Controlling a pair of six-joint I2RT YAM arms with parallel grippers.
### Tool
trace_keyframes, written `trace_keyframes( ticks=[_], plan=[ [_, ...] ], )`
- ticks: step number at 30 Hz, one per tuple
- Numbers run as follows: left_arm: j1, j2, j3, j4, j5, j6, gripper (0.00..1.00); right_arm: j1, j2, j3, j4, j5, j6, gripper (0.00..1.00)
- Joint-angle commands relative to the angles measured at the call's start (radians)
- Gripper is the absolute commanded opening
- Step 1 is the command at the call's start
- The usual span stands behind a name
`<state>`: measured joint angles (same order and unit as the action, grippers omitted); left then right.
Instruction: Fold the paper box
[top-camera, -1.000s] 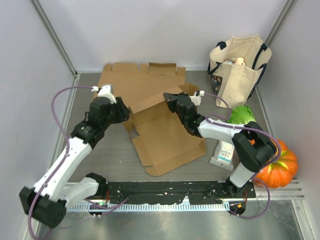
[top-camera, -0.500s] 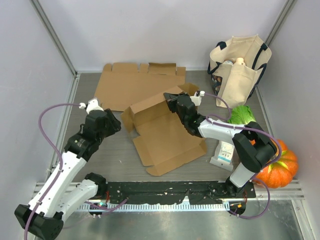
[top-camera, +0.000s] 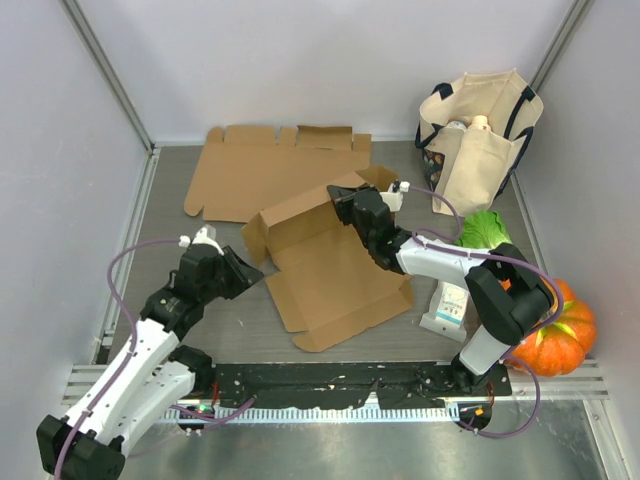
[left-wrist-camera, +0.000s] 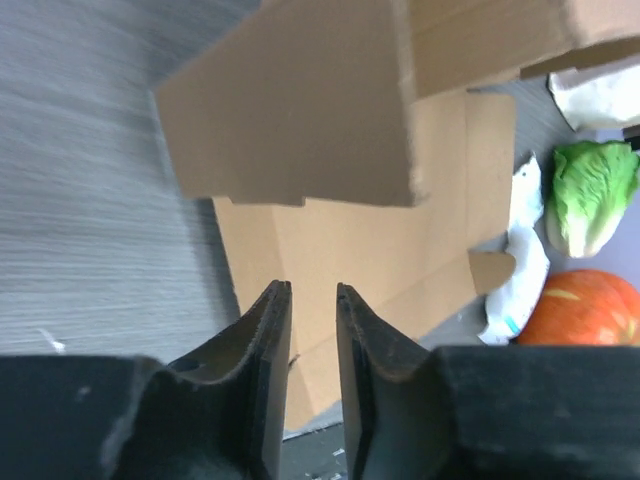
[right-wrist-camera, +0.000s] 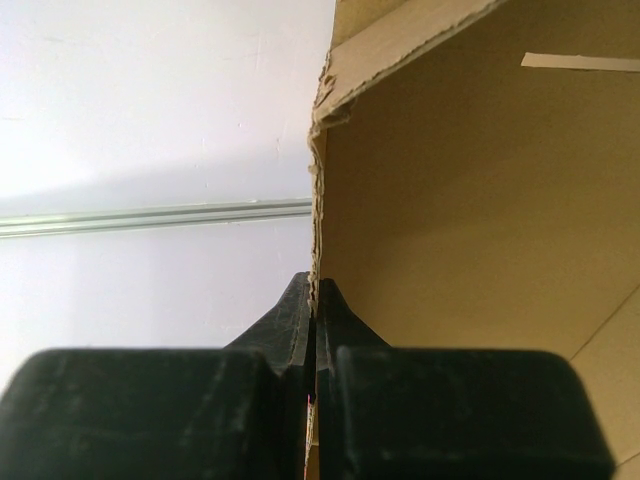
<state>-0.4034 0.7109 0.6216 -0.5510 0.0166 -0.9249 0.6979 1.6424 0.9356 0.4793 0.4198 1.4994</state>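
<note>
The paper box (top-camera: 335, 270) is a brown cardboard blank, partly raised, lying open in the middle of the table. Its back wall stands tilted up, and my right gripper (top-camera: 345, 207) is shut on that wall's upper edge. In the right wrist view the cardboard edge (right-wrist-camera: 318, 170) runs down between the shut right gripper (right-wrist-camera: 315, 290). My left gripper (top-camera: 255, 273) hovers just left of the box, below its raised left flap (left-wrist-camera: 300, 110). The left gripper (left-wrist-camera: 312, 300) shows a narrow gap with nothing in it.
A second flat cardboard sheet (top-camera: 275, 170) lies at the back. A cream tote bag (top-camera: 480, 135) stands at the back right. A green lettuce (top-camera: 485, 230), a white packet (top-camera: 448, 305) and an orange pumpkin (top-camera: 560, 325) sit along the right side.
My left arm has come down by the box's left flap, toward the near side, and its jaws have narrowed. The right gripper and the box wall have stayed put.
</note>
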Motion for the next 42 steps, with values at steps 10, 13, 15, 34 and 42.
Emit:
trace_keyframes(
  ticks=[10,13,15,34,42],
  plan=[
    [0.005,0.044,-0.163,0.276,0.011,-0.143,0.35,0.005,-0.024,0.028,-0.022,-0.004,-0.002,0.01],
    [0.006,0.090,-0.137,0.313,-0.009,-0.095,0.45,0.003,-0.016,0.009,-0.004,-0.016,0.005,0.01],
    [0.006,0.119,-0.111,0.333,-0.064,-0.045,0.45,0.003,-0.015,0.003,-0.001,-0.021,0.010,0.01],
    [0.008,0.348,0.084,0.451,0.137,0.090,0.40,0.020,-0.015,0.019,-0.019,-0.004,0.012,0.01],
    [0.006,0.138,0.006,0.360,0.229,0.164,0.50,0.020,-0.027,0.005,-0.022,0.008,0.005,0.01]
  ],
)
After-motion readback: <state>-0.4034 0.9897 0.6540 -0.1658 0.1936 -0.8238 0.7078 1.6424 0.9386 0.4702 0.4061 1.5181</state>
